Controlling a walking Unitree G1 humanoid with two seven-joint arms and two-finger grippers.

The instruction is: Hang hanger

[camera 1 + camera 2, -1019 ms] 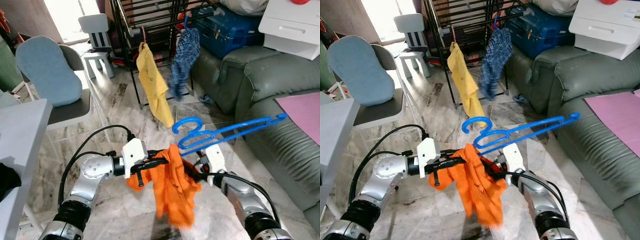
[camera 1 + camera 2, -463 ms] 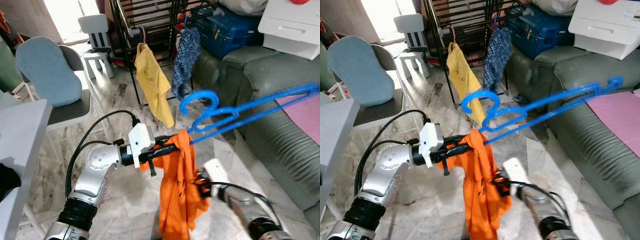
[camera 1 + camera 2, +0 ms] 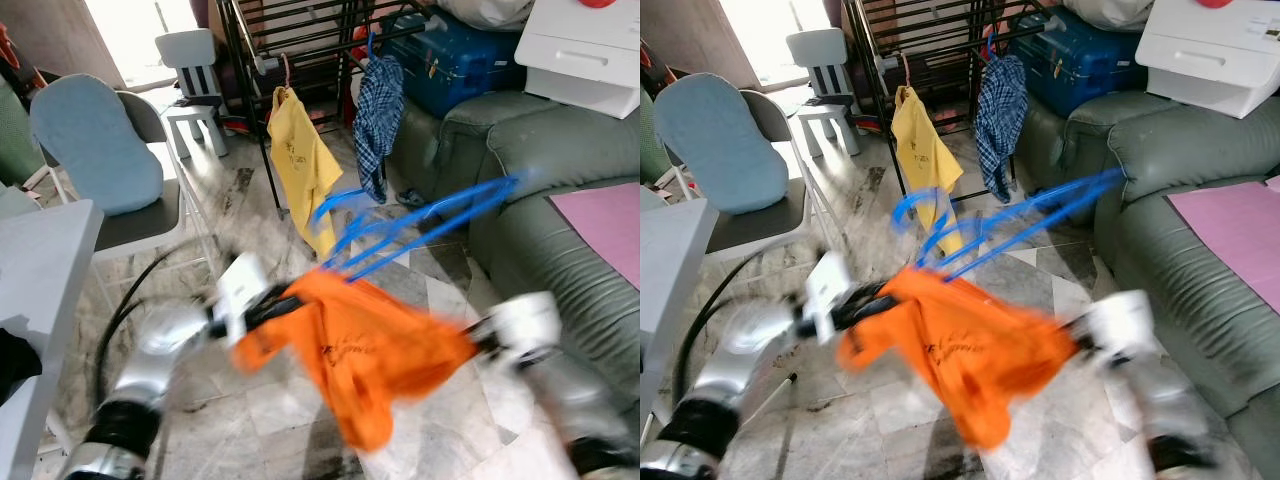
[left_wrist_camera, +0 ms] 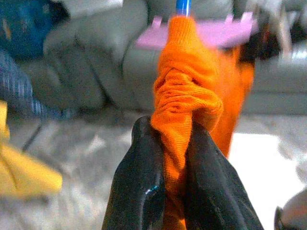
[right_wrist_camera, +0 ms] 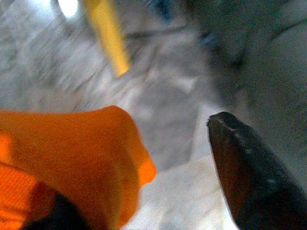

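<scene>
Both my grippers flank the orange shirt point(image 3: 365, 345) under the blue hanger point(image 3: 420, 228): my left gripper point(image 4: 175, 158) pinches its cloth; my right gripper point(image 5: 144, 191) stands wide beside it.

Marble-tile floor point(image 3: 250, 190) ahead of me, grey-veined, bright daylight spilling in at far end. Black metal drying rack point(image 3: 300, 40) stands mid-room; yellow shirt point(image 3: 303, 165) and blue checked garment point(image 3: 378, 105) hang from it. Grey-green leather sofa point(image 3: 560, 170) on my right, pink sheet point(image 3: 605, 215) lying on seat, blue suitcase point(image 3: 460, 60) and white box point(image 3: 585, 55) piled at its back. Chair with blue cushion point(image 3: 95, 140) on my left, small white stool point(image 3: 195, 75) beyond it, grey surface point(image 3: 40, 270) edge nearest.
</scene>
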